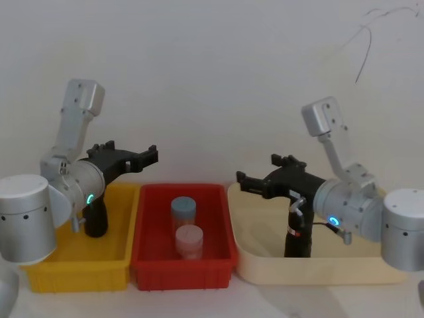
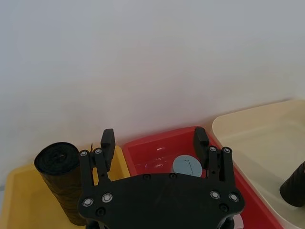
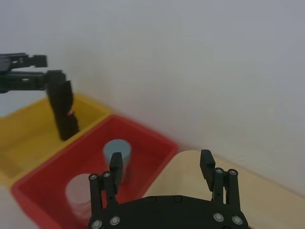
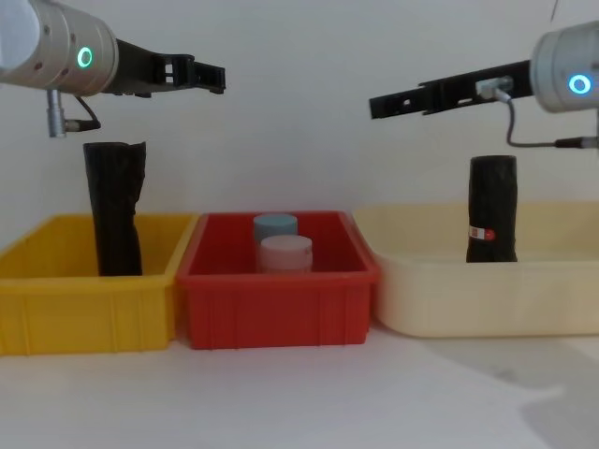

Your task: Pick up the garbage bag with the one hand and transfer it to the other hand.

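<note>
finding the garbage bag [image 4: 491, 208] standing upright in the cream tray [image 1: 318, 270] on the robot's right, a little left of the tray's middle, with a small red-and-white sticker [image 4: 482, 233] low on its side, free of both grippers.

hovering the right gripper [image 3: 161, 157] above the bag's top and clear of it, blue ring glowing on the wrist, reaching past the bag toward the middle of the scene. spreading the jaws wide, gripping nothing.

holding the left gripper [image 2: 154, 137] high over the yellow bin [image 1: 79, 273] on the robot's left, green ring glowing on the wrist, reaching inward as well, well apart from the right gripper. spreading those jaws wide too, with nothing between them.

seeing a second black roll [image 4: 112, 208] with a ragged, flared top standing upright in the yellow bin, below the left gripper and apart from it.

noting the red bin [image 1: 182, 277] sitting between the yellow bin and the cream tray, just beside both, carrying a blue-lidded jar [image 1: 183, 207] toward the back and a pink-lidded jar [image 1: 189, 240] just in front of it.

resting all three containers in a row on the pale surface [image 4: 299, 398], in front of a plain white wall [image 1: 212, 66].
</note>
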